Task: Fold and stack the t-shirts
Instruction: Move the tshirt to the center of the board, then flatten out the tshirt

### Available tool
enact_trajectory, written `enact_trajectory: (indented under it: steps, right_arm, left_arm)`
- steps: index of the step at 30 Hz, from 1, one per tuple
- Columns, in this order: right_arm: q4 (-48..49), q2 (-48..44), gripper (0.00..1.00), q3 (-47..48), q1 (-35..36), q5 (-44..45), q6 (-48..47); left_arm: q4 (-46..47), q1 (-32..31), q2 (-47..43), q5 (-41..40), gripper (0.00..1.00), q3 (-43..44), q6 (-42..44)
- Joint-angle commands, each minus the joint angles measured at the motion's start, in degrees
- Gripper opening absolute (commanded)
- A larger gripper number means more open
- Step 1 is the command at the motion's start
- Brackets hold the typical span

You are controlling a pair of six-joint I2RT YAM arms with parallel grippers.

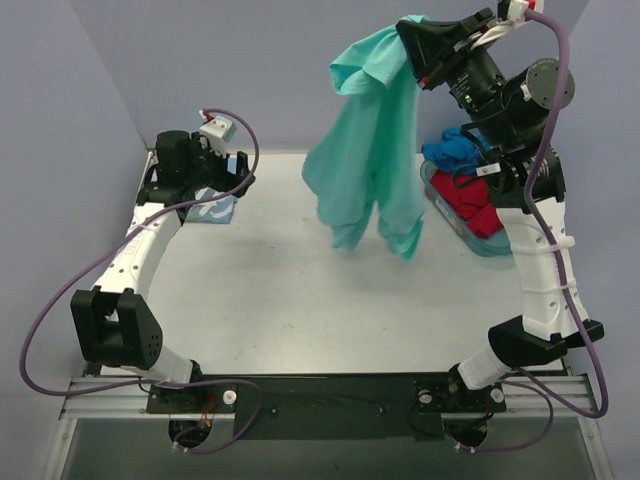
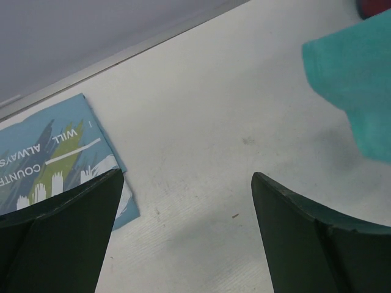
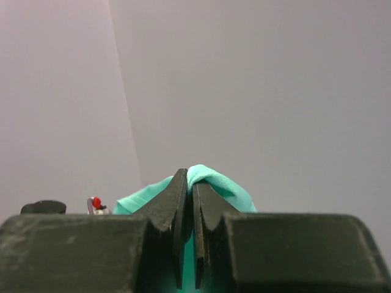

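Hanging the mint-green t-shirt from the right gripper, jaws clamped on a bunched fold of the cloth, high over the far right of the table.

Long axis near vertical: pinched end up, loose ends pointing down at the tabletop; touching it or not, cannot tell. Left gripper spread wide, holding nothing, well above the table at the far left, just beside the folded blue-teal t-shirt lying flat with white lettering up. Red t-shirt and bright blue t-shirt heaped in the translucent tray at the right edge, close beside the hanging cloth. Broad stretch of matte white tabletop between hanging shirt and folded one. Plain grey-lavender walls at left, back and right.
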Motion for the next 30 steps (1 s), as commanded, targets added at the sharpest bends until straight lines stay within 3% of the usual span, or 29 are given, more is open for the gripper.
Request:
enact_trajectory:
  steps: [1,5,9,14,18,21,24,26,30]
  right_arm:
    - [8.7,-2.1,0.0,-9.3,0.1,-3.8,4.6]
    - [5.9,-3.9,0.0,-22.4,-2.3,-6.3,8.5]
    - [4.8,-2.1,0.0,-35.8,-6.5,-20.8,13.7]
    - [-11.5,3.9,0.0,-43.5,-6.8,-29.3,6.6]
    - [-16.3,5.6,0.0,-49.3,-8.3,-25.8,6.3]
    - [-17.1,5.5,0.0,-53.4,-9.2,-22.1,6.4]
    - [-19.1,6.5,0.0,-53.9,-10.1,-19.3,6.9]
    - [-20.0,7.0,0.0,-53.6,-10.2,-18.3,7.2]
    - [-20.6,6.9,0.0,-51.9,-10.3,-15.2,8.3]
  left_arm:
    - [0.9,0.8,-2.8,3.9,0.97,2.1,4.3]
    - [-3.3,2.0,-4.4,8.1,0.97,-0.4,8.4]
    - [-11.0,2.0,-4.9,13.9,0.97,-3.7,19.7]
    - [-21.4,-0.9,-1.1,14.4,0.89,-4.7,30.0]
    - [-28.8,-3.6,7.5,9.5,0.84,-0.4,33.8]
    - [-34.8,-4.0,15.2,8.3,0.72,8.7,34.4]
    - [-42.6,-3.9,24.2,9.3,0.68,17.1,38.7]
    - [-46.7,-4.0,26.5,9.2,0.7,19.5,42.8]
    - [-42.8,-4.3,25.3,6.1,0.81,14.3,49.1]
